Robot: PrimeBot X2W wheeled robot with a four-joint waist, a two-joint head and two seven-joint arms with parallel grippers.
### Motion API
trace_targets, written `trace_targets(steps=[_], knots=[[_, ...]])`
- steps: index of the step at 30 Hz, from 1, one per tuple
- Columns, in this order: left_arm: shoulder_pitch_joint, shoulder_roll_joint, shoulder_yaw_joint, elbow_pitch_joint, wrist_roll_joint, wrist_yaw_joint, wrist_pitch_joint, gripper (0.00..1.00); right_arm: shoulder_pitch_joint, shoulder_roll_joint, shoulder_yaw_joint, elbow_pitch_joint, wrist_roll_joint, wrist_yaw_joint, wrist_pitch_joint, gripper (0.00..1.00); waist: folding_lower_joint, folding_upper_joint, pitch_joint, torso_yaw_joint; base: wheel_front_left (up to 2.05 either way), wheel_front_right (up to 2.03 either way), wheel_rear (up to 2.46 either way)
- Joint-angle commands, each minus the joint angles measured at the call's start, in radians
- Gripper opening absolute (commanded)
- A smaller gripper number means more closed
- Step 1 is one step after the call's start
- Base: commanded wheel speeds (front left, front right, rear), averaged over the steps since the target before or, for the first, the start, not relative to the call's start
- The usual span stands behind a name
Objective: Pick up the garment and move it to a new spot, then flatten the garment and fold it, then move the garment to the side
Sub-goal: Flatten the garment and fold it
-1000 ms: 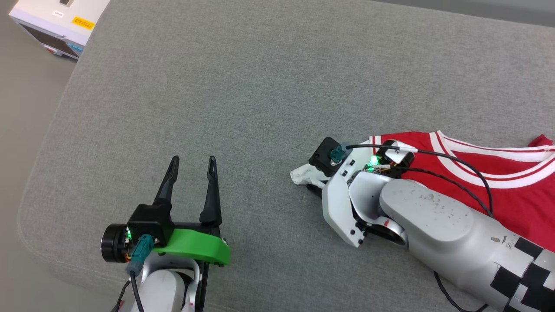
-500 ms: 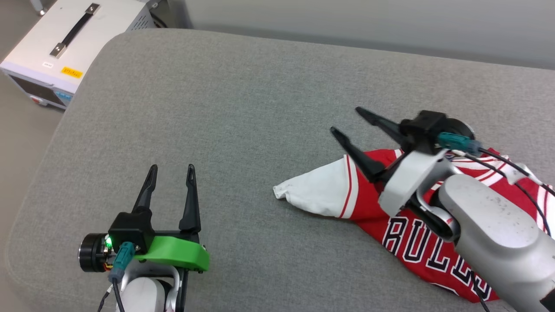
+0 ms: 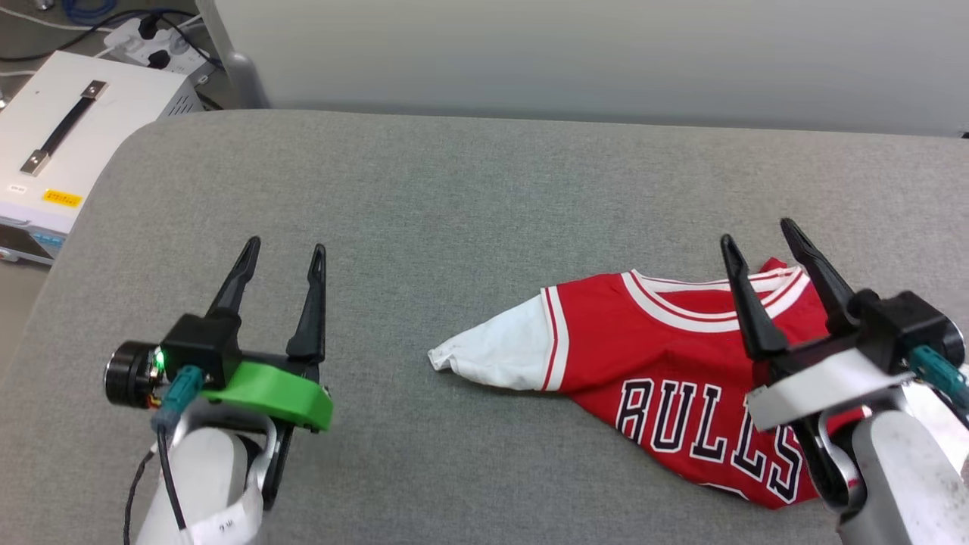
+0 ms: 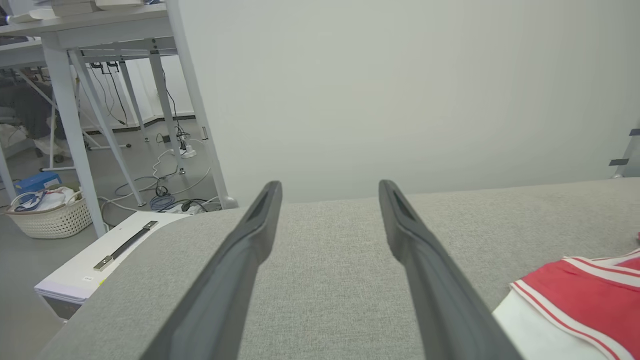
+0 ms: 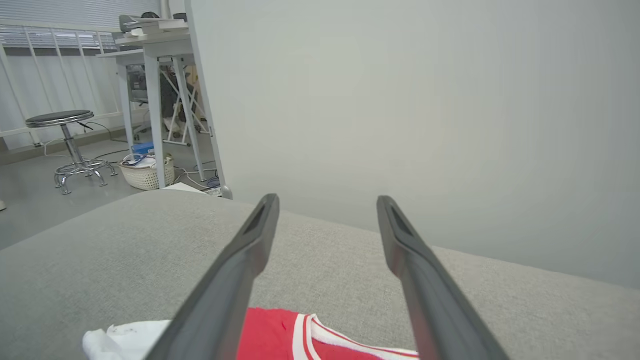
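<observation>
Lying in the lower right of the head view, the garment (image 3: 643,363) rested on the grey table (image 3: 454,189), white sleeve pointing left, BULLS lettering up. The right pincer (image 3: 758,231) stood over its right part, fingers wide and empty; they were not touching the cloth. The left pincer (image 3: 286,246), at lower left, was equally wide, well apart from the garment.

In the left wrist view, that pincer gaped over bare table, with the garment at lower right.

In the right wrist view, the spread fingers framed the garment at the bottom edge.
</observation>
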Motion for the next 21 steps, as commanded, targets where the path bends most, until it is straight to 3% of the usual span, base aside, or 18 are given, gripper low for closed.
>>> trace_targets(steps=[1, 5, 7, 15, 21], knots=[[-0.048, 0.021, -0.014, 0.017, -0.025, -0.009, 0.012, 1.00, 0.047, 0.024, -0.041, -0.035, -0.033, -0.001, -0.007, 1.00, 0.0000, -0.0001, -0.011, -0.014, 0.00, 0.00, 0.00], [-0.145, 0.083, -0.084, 0.057, -0.085, -0.016, 0.097, 1.00, 0.154, 0.083, -0.138, -0.113, -0.091, -0.001, -0.007, 1.00, 0.0000, -0.0001, -0.012, -0.031, 0.00, 0.00, 0.00], [-0.223, 0.142, -0.203, 0.058, -0.208, -0.017, 0.240, 1.00, 0.224, 0.113, -0.191, -0.155, -0.131, -0.001, -0.007, 1.00, 0.0000, -0.0001, -0.006, -0.050, 0.00, 0.00, 0.00], [-0.401, 0.279, -0.454, 0.074, -0.496, -0.018, 0.669, 1.00, 0.249, 0.141, -0.220, -0.183, -0.159, -0.001, -0.007, 1.00, 0.0000, -0.0001, 0.022, -0.079, 0.00, 0.00, 0.00], [-0.530, 0.328, -0.634, 0.103, -0.642, -0.018, 0.902, 1.00, 0.224, 0.146, -0.210, -0.191, -0.177, -0.001, -0.007, 1.00, 0.0000, -0.0001, 0.061, -0.100, 0.00, 0.00, 0.00]])
